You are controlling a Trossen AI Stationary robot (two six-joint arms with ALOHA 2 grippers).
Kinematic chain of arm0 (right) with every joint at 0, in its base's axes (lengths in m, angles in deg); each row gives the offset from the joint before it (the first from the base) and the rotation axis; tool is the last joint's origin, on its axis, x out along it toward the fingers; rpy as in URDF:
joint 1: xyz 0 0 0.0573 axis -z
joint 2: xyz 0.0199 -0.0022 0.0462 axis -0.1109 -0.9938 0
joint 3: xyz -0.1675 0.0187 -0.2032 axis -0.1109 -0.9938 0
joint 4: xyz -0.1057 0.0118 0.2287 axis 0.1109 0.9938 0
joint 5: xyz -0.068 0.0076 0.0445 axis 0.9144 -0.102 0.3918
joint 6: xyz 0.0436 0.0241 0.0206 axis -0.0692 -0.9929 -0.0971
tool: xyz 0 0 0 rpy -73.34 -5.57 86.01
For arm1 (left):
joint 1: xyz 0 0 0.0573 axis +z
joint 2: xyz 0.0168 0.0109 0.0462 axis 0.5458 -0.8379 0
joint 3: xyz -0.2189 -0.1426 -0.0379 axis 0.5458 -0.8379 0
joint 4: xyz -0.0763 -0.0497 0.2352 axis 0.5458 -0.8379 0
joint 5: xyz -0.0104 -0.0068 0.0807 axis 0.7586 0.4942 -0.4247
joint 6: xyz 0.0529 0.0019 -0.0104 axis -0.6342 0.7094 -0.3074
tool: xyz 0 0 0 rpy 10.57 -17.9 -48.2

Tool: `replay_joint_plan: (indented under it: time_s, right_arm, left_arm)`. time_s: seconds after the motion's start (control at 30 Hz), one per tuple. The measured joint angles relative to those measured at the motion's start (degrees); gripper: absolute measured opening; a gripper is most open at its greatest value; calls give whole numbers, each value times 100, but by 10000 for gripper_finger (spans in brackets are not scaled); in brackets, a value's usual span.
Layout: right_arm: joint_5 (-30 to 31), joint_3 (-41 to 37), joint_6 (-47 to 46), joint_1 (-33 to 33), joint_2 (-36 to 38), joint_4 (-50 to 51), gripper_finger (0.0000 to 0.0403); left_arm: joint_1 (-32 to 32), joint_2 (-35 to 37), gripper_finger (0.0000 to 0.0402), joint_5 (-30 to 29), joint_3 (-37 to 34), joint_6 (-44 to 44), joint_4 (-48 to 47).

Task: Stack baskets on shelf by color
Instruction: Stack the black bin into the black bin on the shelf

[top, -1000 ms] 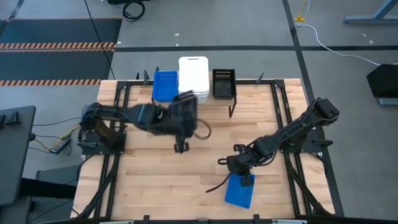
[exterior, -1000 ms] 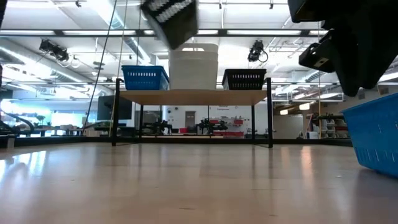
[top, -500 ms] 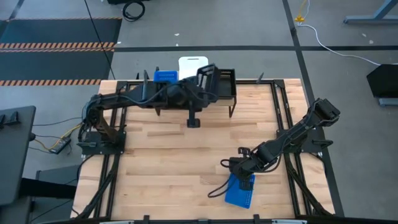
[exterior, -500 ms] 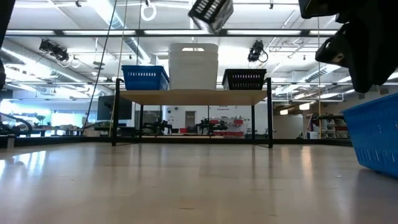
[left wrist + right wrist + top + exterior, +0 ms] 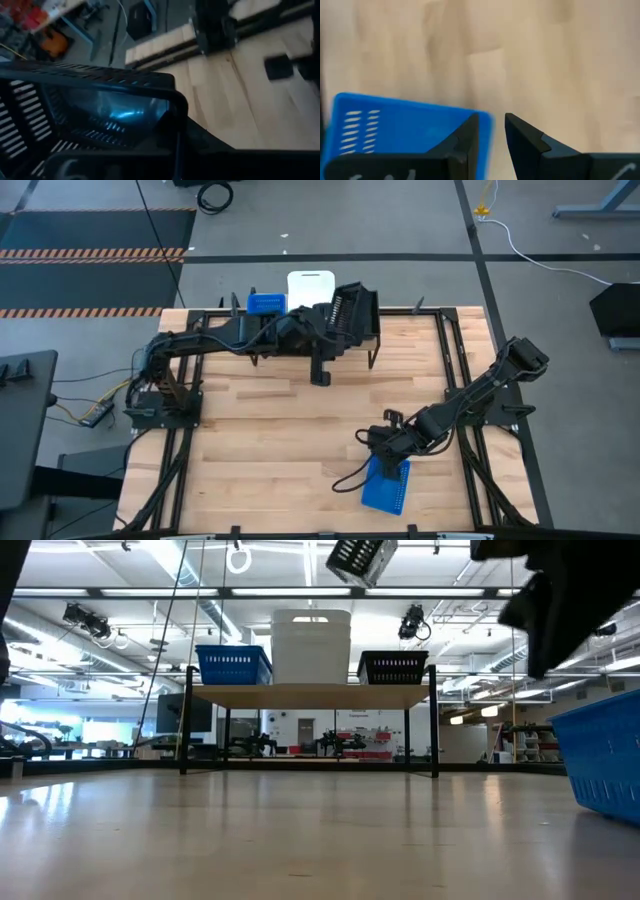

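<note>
left gripper (image 5: 335,330) is clamped on a tilted black basket (image 5: 352,310), top center of the high view, right above the black stack (image 5: 393,667) on the shelf (image 5: 310,694).

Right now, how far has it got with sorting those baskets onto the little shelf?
Well along. On the shelf sit a blue stack, a tall white stack and a black stack. In hand: the left gripper holds a black basket tilted in the air above the black stack. Left: a blue basket on the table, the right gripper's fingers above it.
</note>
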Motion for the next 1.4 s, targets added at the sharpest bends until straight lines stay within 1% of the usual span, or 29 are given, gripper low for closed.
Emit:
replay_joint_plan:
  time_s: [0.07, 0.13, 0.2, 0.27, 0.33, 0.43, 0.53, 0.63, 0.7, 0.77, 0.83, 0.97, 1.1, 1.27, 1.33, 1.4]
  right_arm:
    - [381, 200, 59, 18, 114, 429, 99]
    - [866, 537, 130, 23, 269, 959, 96]
    - [1324, 975, 255, 20, 452, 1536, 93]
    - [1686, 1473, 469, 17, 637, 1965, 91]
    - [1888, 1915, 750, 15, 830, 2254, 89]
    - [1947, 2394, 1271, 17, 1106, 2333, 89]
    - [1809, 2681, 1930, 55, 1346, 2322, 89]
    - [1506, 2800, 2599, 41, 1545, 2329, 89]
    - [1226, 2823, 3102, -3, 1675, 2330, 89]
    - [1069, 2831, 3510, -51, 1795, 2319, 89]
    - [1021, 2831, 3813, -86, 1886, 2312, 89]
    - [972, 2831, 4276, -91, 1957, 2153, 89]
    - [870, 2831, 4647, -51, 1868, 1738, 89]
    - [114, 2831, 4921, 16, 1656, 1004, 91]
    - [-62, 2831, 4993, 32, 1563, 712, 98]
    - [-137, 2831, 5052, 56, 1481, 528, 108]
  left_arm:
    - [0, -72, 7, 5, 9, 23, -226]
    - [-1, -92, 7, 61, -2, -5, -720]
    - [-18, -147, 7, 308, 13, -192, -905]
    - [-20, -170, 7, 566, 0, -471, -1361]
    - [-39, -218, 7, 1005, 2, -927, -1543]
    - [-75, -224, 8, 1739, 2, -1874, -1975]
    - [-170, -224, 8, 2261, 2, -2767, -2114]
    - [-270, -224, 5, 2669, 2, -3571, -2279]
    - [-328, -224, 5, 2859, 2, -3932, -2416]
    - [-369, -224, 5, 3057, 2, -4228, -2523]
    - [-398, -224, 5, 3341, 2, -4463, -2540]
    - [-506, -224, 5, 4118, 2, -4902, -2538]
    - [-584, -224, 5, 4744, 2, -5406, -2540]
    - [-536, -224, 5, 5723, 4, -5748, -2538]
    - [-527, -224, 5, 5950, 4, -5766, -2533]
    - [-533, -224, 5, 6020, 4, -5767, -2525]
